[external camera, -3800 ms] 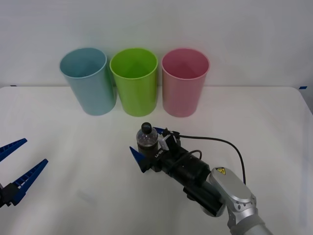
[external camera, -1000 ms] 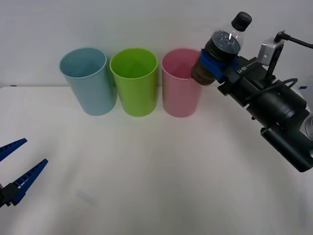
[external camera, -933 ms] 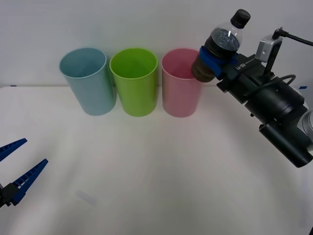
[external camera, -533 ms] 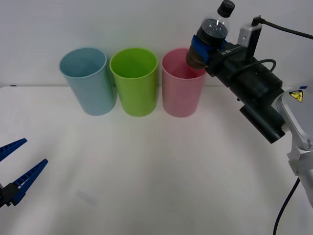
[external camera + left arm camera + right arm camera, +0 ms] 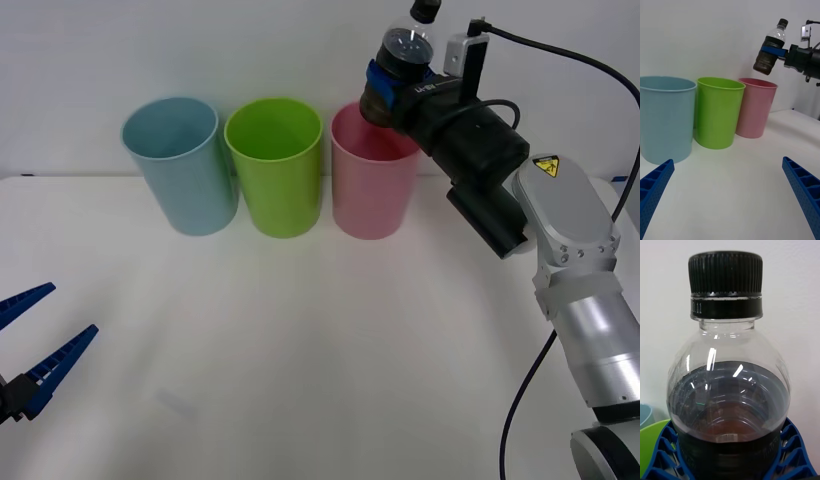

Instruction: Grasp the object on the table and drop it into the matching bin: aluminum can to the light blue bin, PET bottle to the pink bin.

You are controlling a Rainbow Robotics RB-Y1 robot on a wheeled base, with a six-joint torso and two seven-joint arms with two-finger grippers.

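Observation:
My right gripper (image 5: 388, 88) is shut on the PET bottle (image 5: 398, 62), a small clear bottle with a black cap and dark contents. It holds the bottle tilted in the air above the right part of the pink bin's (image 5: 377, 180) mouth. From the left wrist, the bottle (image 5: 769, 53) hangs over the pink bin (image 5: 754, 107), clear of its rim. Up close, the bottle (image 5: 728, 390) sits between blue fingers (image 5: 662, 453). The light blue bin (image 5: 181, 165) stands at the left of the row. My left gripper (image 5: 35, 345) is held open above the table's (image 5: 320, 380) near left.
A lime green bin (image 5: 275, 165) stands between the light blue and pink bins, all three close together against a white wall. A black cable (image 5: 560, 60) arcs from the right wrist.
The right arm lifted the bottle off the table, then carried it up and leftward until it hangs over the pink bin. The left arm stayed still.

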